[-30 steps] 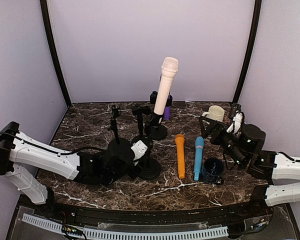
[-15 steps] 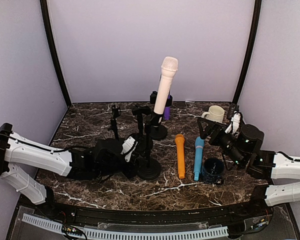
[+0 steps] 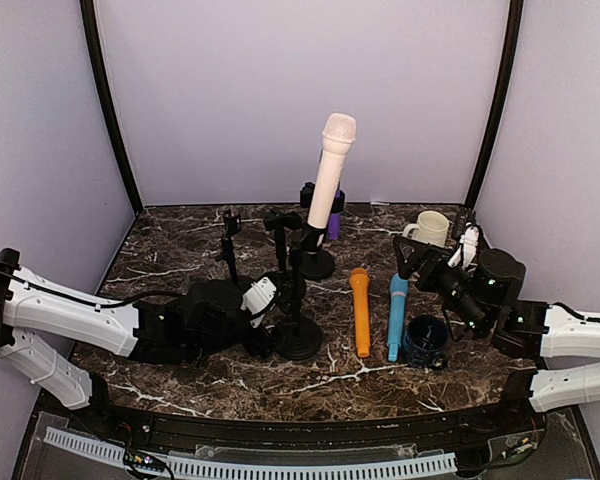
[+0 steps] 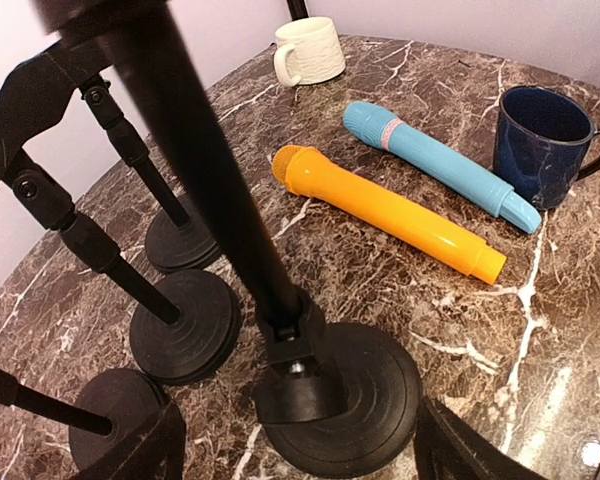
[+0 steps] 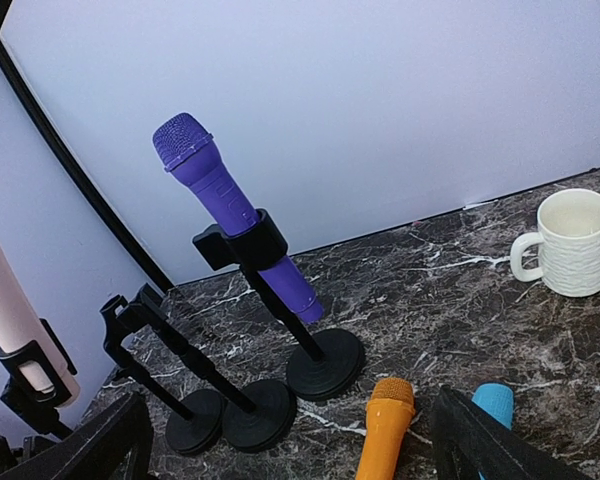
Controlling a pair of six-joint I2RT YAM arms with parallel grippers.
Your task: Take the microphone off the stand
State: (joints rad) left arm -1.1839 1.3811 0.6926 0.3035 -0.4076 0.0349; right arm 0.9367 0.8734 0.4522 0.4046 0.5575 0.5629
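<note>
1. the left gripper (image 4: pixel 300 440) lies low over the dark marble table (image 3: pixel 170 250), left of the middle. its claw is released, the fingers (image 4: pixel 145 450) spread to either side of the pole of the nearest stand (image 4: pixel 335 395). the pole sits between them, and i cannot tell whether either finger touches it.
2. that stand's black pole leans up and out of the left wrist view. three smaller stand bases (image 4: pixel 185 325) sit close together just beside it.
3. the cream microphone (image 3: pixel 330 180) stands clipped in the nearest stand at the middle of the table. it tilts a little, and its head is higher than anything else here.
4. the purple microphone (image 5: pixel 230 215) is clipped in another stand (image 5: pixel 325 362) just behind the cream one, toward the far wall. it is tilted too.
5. right of the stands, an orange microphone (image 3: pixel 360 310) and a blue microphone (image 3: pixel 396 315) lie side by side on the table, heads pointing far.
6. a dark blue mug (image 3: pixel 425 340) sits just beside the near end of the blue one. a cream mug (image 3: pixel 430 228) stands far right.
7. the right gripper (image 3: pixel 437 252) hovers on the right side, near the cream mug. its claw is released and wide, with nothing between the fingers, and it faces the stands.
</note>
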